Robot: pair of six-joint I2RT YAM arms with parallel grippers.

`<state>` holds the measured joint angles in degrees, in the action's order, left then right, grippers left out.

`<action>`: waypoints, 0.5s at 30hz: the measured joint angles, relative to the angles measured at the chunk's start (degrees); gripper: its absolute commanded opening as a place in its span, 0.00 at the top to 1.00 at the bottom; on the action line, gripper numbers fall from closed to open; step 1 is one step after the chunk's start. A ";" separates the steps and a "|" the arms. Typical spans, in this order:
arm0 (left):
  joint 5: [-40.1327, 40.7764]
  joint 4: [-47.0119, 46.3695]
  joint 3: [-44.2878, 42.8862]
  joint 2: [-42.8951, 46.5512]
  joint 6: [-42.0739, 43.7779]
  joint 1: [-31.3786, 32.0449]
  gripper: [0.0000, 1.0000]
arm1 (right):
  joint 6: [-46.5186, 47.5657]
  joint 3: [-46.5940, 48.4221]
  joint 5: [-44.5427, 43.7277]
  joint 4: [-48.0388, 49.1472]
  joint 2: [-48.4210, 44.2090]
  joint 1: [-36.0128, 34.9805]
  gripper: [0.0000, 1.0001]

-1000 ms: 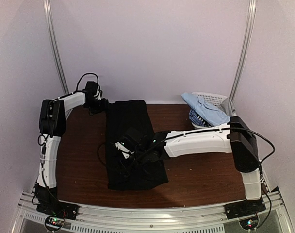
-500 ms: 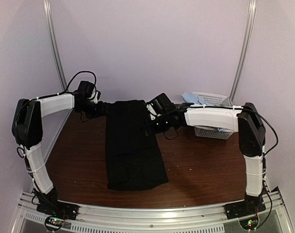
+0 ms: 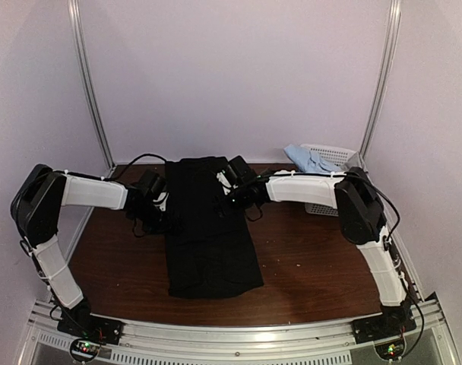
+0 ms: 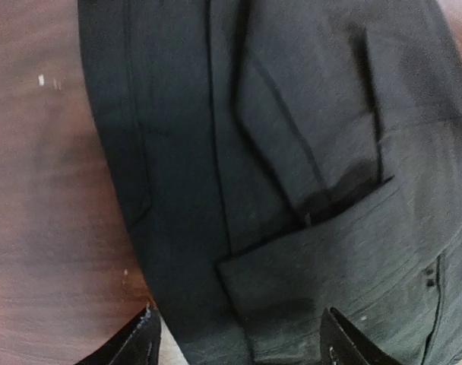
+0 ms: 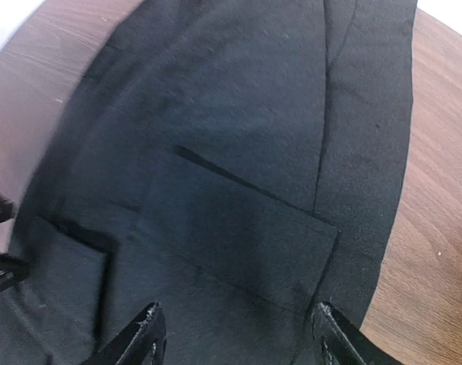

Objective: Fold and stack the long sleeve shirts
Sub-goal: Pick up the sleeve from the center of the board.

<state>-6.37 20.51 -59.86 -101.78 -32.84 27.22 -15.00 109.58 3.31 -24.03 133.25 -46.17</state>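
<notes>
The plain black cloth shirt [image 3: 208,228] lies on the brown wooden bench [image 3: 314,258]; my left jaws gape empty at its ten o'clock edge, my right jaws likewise at one o'clock.

Plain black shirt [image 3: 208,236] — pale blue shirt [image 3: 307,160]

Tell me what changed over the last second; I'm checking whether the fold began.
The right gripper swung from the near half of the black shirt to its far right edge; the left gripper came nearer along the left edge. Both are open, holding nothing. The shirt and the basket stayed put.
</notes>
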 measured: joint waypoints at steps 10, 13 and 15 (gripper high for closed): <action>1.33 -1.68 1.46 0.02 -1.22 2.56 0.28 | 0.74 4.11 -4.07 -0.66 5.57 -0.09 0.30; 2.64 -1.57 1.42 0.02 -1.31 3.54 0.28 | 0.74 4.57 -4.83 -0.85 6.45 -0.15 0.30; 3.48 -1.42 1.25 0.02 -1.36 4.33 0.28 | 0.72 4.57 -5.11 -0.92 6.73 -0.26 0.32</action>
<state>-2.90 19.09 -58.61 -101.75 -34.20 31.55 -14.28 114.15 -1.80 -24.95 139.98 -46.44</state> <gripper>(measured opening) 0.718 0.697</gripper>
